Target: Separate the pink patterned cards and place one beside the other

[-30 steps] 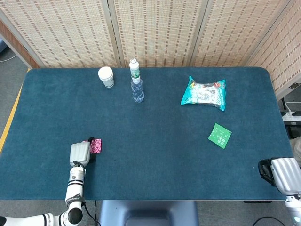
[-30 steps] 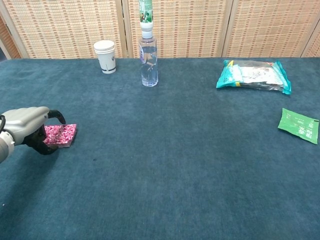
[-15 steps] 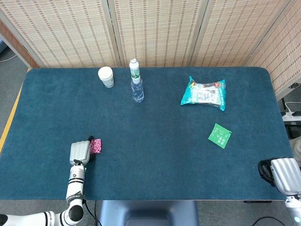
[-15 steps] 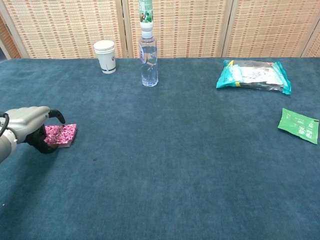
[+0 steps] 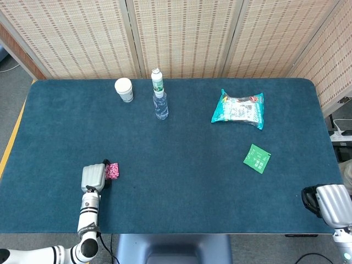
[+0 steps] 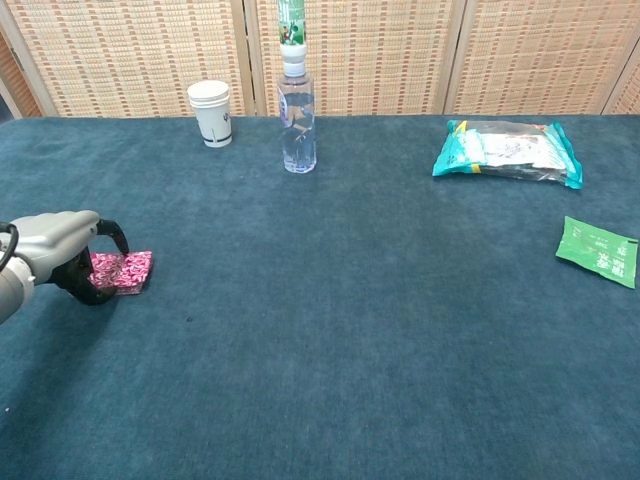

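The pink patterned cards lie as one small stack on the blue table near its front left. My left hand is at the stack's left edge. Its dark fingers pinch that edge, with one finger arched over the top. The stack is not lifted off the cloth. My right hand is held above the table's front right corner, far from the cards, and holds nothing. It does not show in the chest view.
At the back stand a paper cup and a water bottle. A teal snack bag lies at the back right, and a green packet nearer the right edge.
The left hand's arched finger has dropped closer onto the cards, and hand and stack have shifted very slightly left. The right hand has not moved.
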Controlling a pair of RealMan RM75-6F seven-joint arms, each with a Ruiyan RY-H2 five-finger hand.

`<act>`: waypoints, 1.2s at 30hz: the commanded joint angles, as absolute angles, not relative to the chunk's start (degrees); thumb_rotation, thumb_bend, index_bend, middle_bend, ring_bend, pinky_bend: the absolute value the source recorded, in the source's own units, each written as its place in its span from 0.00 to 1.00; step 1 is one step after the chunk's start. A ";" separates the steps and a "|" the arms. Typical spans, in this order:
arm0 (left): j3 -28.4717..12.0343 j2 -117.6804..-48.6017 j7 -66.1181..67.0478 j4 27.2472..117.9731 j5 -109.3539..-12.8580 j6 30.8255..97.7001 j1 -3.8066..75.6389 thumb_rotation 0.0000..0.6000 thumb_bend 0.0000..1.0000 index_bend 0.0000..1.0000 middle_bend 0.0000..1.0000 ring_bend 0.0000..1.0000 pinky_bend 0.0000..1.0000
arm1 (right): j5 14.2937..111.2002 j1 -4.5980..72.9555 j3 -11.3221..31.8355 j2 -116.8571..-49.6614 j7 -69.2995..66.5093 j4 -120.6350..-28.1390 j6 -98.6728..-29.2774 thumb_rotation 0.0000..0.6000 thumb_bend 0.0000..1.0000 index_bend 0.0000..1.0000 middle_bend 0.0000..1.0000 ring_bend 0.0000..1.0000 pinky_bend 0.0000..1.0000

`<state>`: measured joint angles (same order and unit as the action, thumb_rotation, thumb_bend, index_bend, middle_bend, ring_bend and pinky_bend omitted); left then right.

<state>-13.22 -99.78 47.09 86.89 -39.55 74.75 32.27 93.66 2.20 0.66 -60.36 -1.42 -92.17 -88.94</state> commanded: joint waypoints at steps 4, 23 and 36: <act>-12.83 -99.66 46.63 86.87 -39.72 74.73 32.19 1.00 0.36 0.37 1.00 1.00 1.00 | 93.82 2.14 0.67 -60.42 -1.62 -92.04 -89.23 1.00 0.70 1.00 0.92 0.88 0.98; -8.05 -93.76 42.42 92.22 -47.53 78.07 28.47 1.00 0.36 0.41 1.00 1.00 1.00 | 94.07 2.17 0.56 -60.40 -2.07 -91.95 -89.36 1.00 0.70 1.00 0.93 0.88 0.98; -4.88 -84.42 34.68 91.02 -52.09 75.89 23.97 1.00 0.36 0.41 1.00 1.00 1.00 | 94.04 2.26 0.50 -60.84 -1.22 -91.88 -89.10 1.00 0.70 1.00 0.93 0.88 0.98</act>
<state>-5.15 -84.88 35.35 91.63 -52.02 76.54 24.39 94.04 2.26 0.50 -60.85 -1.21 -91.88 -89.09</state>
